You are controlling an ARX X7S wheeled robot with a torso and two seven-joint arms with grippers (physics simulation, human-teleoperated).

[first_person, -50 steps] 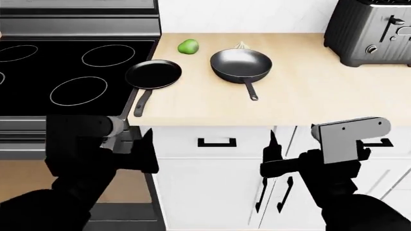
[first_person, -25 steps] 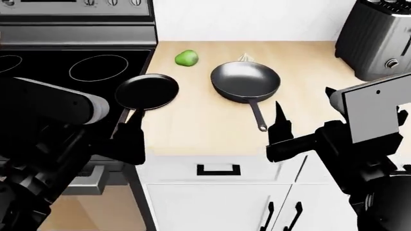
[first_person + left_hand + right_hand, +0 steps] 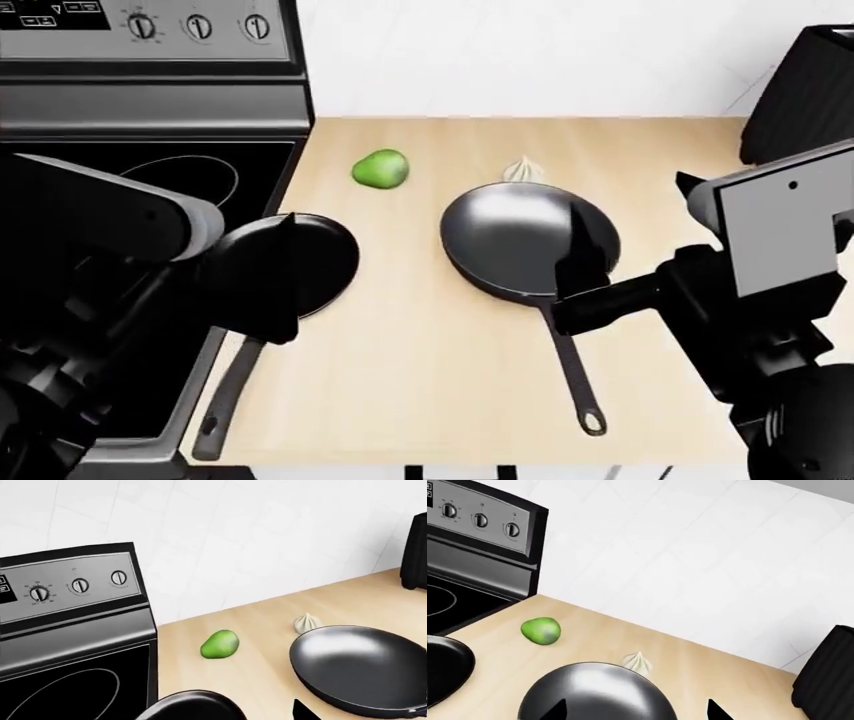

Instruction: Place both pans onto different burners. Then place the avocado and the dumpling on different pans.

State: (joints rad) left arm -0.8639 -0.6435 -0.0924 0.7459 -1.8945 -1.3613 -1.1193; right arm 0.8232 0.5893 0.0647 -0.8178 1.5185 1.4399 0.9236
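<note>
Nearest, low in frame, the left gripper (image 3: 274, 300) and right gripper (image 3: 581, 275) hover, jaws seemingly released, over 2 pans: small black pan (image 3: 287, 265) and larger pan (image 3: 531, 240). Both rest on the counter (image 3: 400, 380), so neither is on a burner (image 3: 187, 175) yet; next is grasping a handle. Farther back lie the avocado (image 3: 380, 168) and dumpling (image 3: 523, 169).

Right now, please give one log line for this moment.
pans: on counter | avocado, dumpling: on counter | burners: bare

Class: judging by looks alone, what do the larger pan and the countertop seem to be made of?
Larger pan: probably polished or coated metal, glossy dark grey, with a bright highlight in its bowl. Countertop: looks like pale wood or laminate, matte, with faint lengthwise grain. This is a render, so neither is certain.
</note>
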